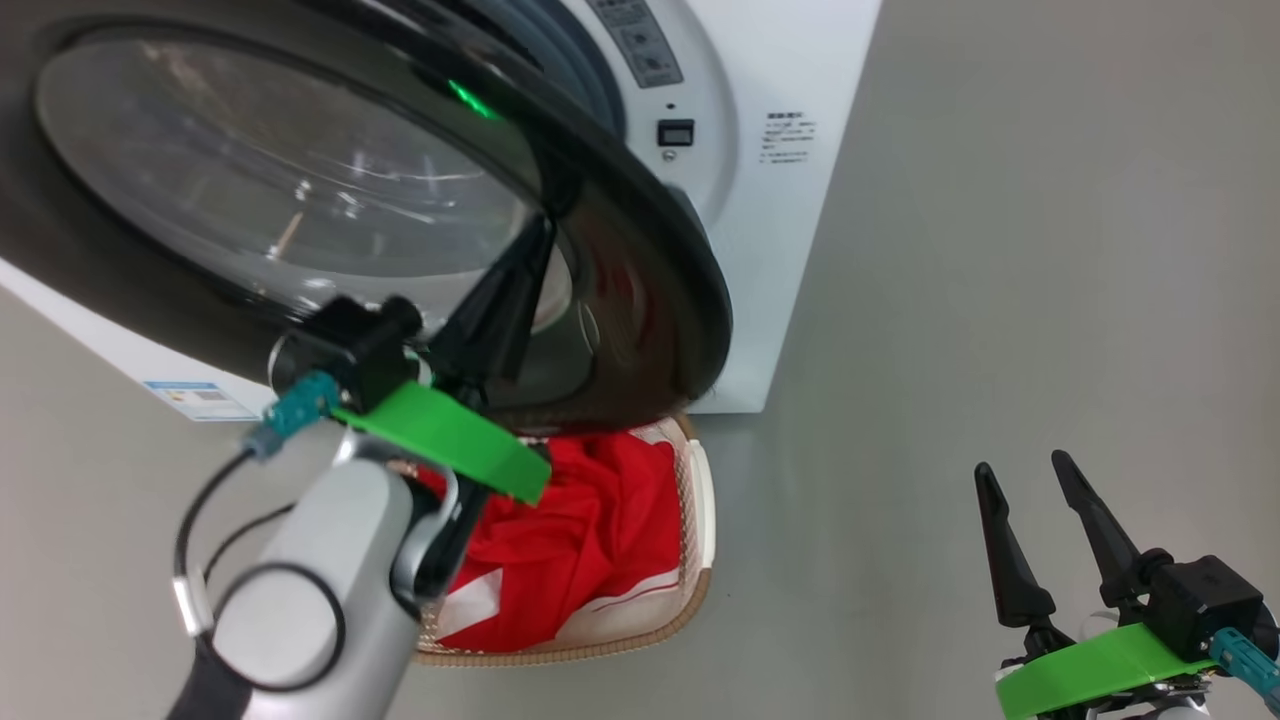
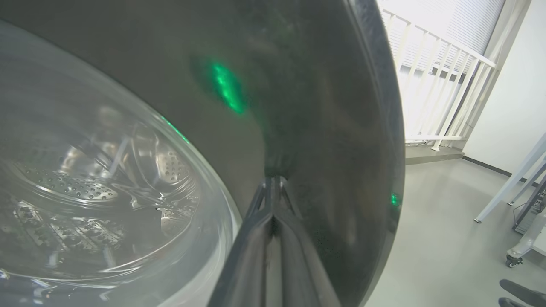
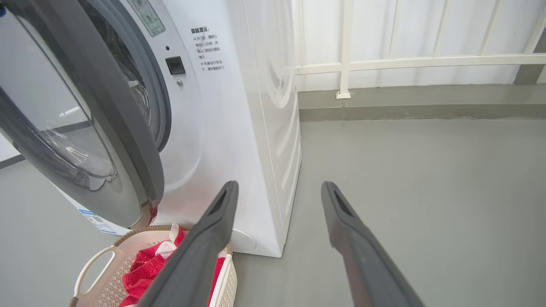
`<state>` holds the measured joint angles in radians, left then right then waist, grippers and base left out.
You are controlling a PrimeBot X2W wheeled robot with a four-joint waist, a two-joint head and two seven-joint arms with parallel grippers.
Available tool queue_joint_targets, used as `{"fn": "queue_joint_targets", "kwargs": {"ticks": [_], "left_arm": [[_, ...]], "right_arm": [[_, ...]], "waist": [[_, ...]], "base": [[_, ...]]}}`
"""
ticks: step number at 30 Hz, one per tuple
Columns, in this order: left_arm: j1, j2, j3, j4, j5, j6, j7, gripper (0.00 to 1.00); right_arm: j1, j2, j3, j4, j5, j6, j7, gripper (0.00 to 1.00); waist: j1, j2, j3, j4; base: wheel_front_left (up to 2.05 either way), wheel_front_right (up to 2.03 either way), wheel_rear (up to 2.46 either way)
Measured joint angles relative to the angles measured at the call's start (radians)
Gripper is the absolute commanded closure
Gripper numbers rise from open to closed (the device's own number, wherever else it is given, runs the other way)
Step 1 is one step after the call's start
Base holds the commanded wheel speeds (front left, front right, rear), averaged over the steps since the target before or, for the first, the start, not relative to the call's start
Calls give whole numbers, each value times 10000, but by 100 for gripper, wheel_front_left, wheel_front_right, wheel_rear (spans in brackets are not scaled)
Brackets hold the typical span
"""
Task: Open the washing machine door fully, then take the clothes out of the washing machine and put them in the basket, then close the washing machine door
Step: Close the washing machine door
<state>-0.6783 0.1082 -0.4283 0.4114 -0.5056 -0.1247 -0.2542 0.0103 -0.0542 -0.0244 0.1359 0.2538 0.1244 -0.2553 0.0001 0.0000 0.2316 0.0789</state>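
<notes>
The washing machine door [image 1: 280,180], black-rimmed with a glass bowl, stands ajar in front of the white washing machine [image 1: 790,250]. My left gripper [image 1: 545,228] is shut, its tips pressed against the door's black rim [image 2: 320,85] beside the glass. The left wrist view shows the joined fingertips [image 2: 273,183] touching that rim. Red clothes [image 1: 590,530] lie in the basket [image 1: 703,500] on the floor under the door's lower edge. My right gripper [image 1: 1020,468] hangs open and empty at the lower right. Past its own gripper [image 3: 277,187], the right wrist view shows the door [image 3: 123,119], basket [image 3: 128,236] and clothes [image 3: 145,268].
Bare grey floor [image 1: 1000,300] stretches to the right of the machine. A white railing [image 3: 345,64] runs along the wall behind it. Pale table legs and a wheeled stand [image 2: 520,251] show at the right edge of the left wrist view.
</notes>
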Motion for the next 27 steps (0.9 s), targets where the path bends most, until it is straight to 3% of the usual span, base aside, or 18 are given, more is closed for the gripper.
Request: {"fn": "queue_joint_targets", "kwargs": {"ticks": [18, 27], "left_arm": [[-783, 4, 247, 690, -242, -2, 0, 100], [135, 35, 410, 581, -378, -2, 0, 100]], "right_arm": [[-200, 35, -236, -38, 0, 0, -2, 0], [-184, 40, -259, -38, -2, 0, -2, 0]], "waist": [[0, 0, 229, -256], [0, 0, -2, -145]], "base": [[0, 0, 0], [0, 0, 0]]}}
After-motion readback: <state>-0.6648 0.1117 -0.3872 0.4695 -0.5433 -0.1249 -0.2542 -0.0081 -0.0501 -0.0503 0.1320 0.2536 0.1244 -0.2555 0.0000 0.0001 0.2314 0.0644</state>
